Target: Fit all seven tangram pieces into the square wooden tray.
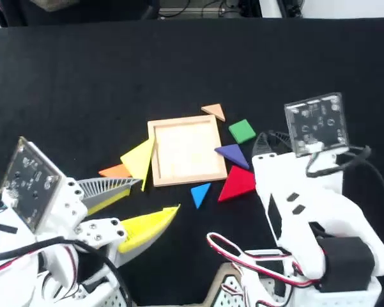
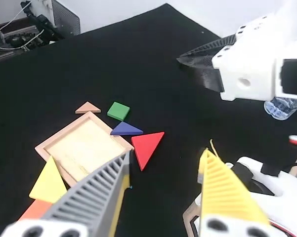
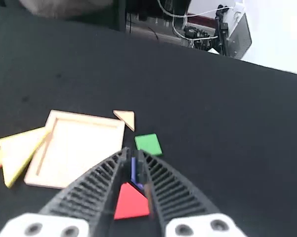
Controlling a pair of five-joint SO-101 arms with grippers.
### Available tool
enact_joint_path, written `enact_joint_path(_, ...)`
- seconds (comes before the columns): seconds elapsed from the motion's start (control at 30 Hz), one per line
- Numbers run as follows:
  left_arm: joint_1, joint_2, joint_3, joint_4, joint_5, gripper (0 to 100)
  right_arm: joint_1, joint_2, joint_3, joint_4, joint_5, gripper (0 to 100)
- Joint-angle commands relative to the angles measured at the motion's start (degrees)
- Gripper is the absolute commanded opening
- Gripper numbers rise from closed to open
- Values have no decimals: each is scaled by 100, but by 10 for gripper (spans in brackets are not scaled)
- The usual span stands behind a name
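My left pincer (image 2: 166,155) gapes wide, its grey and yellow fingers holding nothing, near the yellow triangle (image 1: 139,158) and the orange piece (image 1: 114,171). My right pincer (image 3: 133,151) is parted by only a narrow slit and is empty, above the purple piece (image 1: 233,154) and the red triangle (image 1: 238,183). The square wooden tray (image 1: 182,152) lies bare, with the green square (image 1: 242,130), tan triangle (image 1: 214,112) and blue triangle (image 1: 200,193) outside it, near its edges.

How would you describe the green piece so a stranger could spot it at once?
Find the square wooden tray on the black table. Off its far right corner, between a tan triangle and a purple triangle, lies the green piece. Its neighbours are triangles; it is square.
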Motion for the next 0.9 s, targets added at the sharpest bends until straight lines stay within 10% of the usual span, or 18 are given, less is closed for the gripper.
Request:
enact_joint_path(0.0, -426, 0, -127, -352, 0, 229, -44, -75, 180, 26, 132, 162)
enact_joint_path(0.53, -1279, -79, 286, -844, -141, 232, -44, -1121, 154, -158, 149, 40)
enact_joint_path(0.87, -1297, -475, 321, -853, -440, 230, -44, -2229, 664, -536, 149, 262)
